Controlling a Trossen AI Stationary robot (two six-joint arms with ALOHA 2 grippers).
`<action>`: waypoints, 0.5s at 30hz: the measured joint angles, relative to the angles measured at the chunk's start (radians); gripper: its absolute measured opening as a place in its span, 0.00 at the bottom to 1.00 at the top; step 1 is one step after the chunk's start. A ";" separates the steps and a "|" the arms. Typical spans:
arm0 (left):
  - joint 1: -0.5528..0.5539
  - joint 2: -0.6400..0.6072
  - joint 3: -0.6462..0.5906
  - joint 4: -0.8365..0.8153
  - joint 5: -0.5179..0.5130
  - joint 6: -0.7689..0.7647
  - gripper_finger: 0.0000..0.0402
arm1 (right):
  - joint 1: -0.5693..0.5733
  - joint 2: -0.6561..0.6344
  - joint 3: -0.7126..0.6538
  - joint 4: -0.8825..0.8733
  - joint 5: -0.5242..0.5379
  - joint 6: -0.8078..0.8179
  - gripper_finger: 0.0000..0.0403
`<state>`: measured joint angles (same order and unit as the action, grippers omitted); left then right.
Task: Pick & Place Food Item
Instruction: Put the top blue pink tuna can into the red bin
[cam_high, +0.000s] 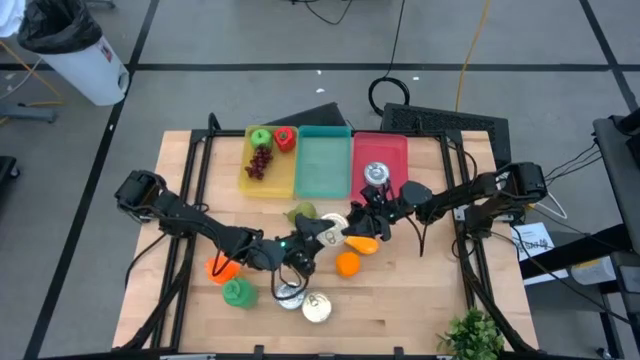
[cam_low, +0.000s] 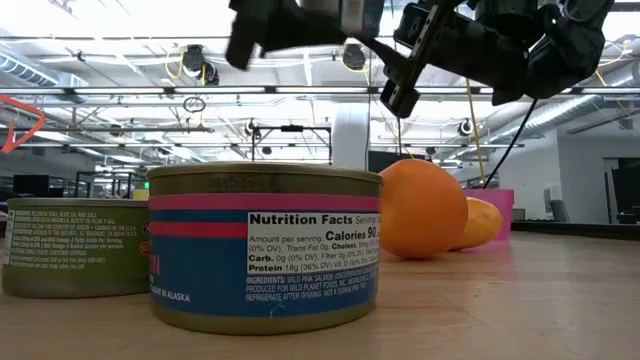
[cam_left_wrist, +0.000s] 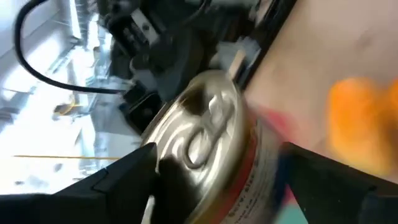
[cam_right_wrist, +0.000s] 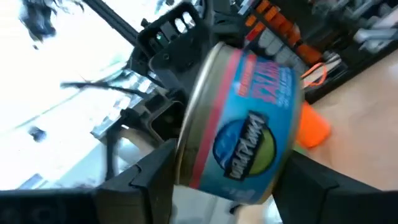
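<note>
The right claw (cam_right_wrist: 233, 186) is clamped on a blue tin can (cam_right_wrist: 249, 124), one dark finger on each side of its wall, and it holds the can tilted above the table (cam_high: 420, 300). The left claw (cam_left_wrist: 217, 180) meets it from the opposite side at the same can; its fingers stand apart, and one finger (cam_left_wrist: 329, 180) seems a little away from the can's side, so it does not grip. Just below both claws, on the wood, there is an orange fruit (cam_high: 347, 264) and beside it a yellow-orange fruit (cam_high: 363, 243). Nearer to the left claw, two other cans (cam_high: 318, 308) lie near a green item (cam_high: 238, 292). Beyond the right claw there are three trays side by side: yellow (cam_high: 250, 185), teal (cam_high: 323, 165) and red (cam_high: 395, 150), and the red one has a silver can (cam_high: 376, 172) in it
</note>
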<state>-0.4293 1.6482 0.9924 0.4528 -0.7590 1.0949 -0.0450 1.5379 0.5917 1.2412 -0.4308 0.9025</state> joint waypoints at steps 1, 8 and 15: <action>-0.006 0.000 0.000 0.006 0.004 -0.027 0.85 | -0.002 0.000 -0.002 0.001 0.003 -0.028 0.47; -0.001 0.000 0.001 0.006 -0.054 -0.203 0.86 | -0.003 0.000 -0.001 0.012 0.019 -0.035 0.47; -0.020 0.000 0.001 0.020 -0.186 -0.444 0.82 | -0.062 -0.025 -0.001 -0.011 -0.001 -0.013 0.47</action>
<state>-0.4495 1.6482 0.9932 0.4730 -0.9453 0.6510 -0.1074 1.5133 0.5911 1.2302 -0.4317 0.8891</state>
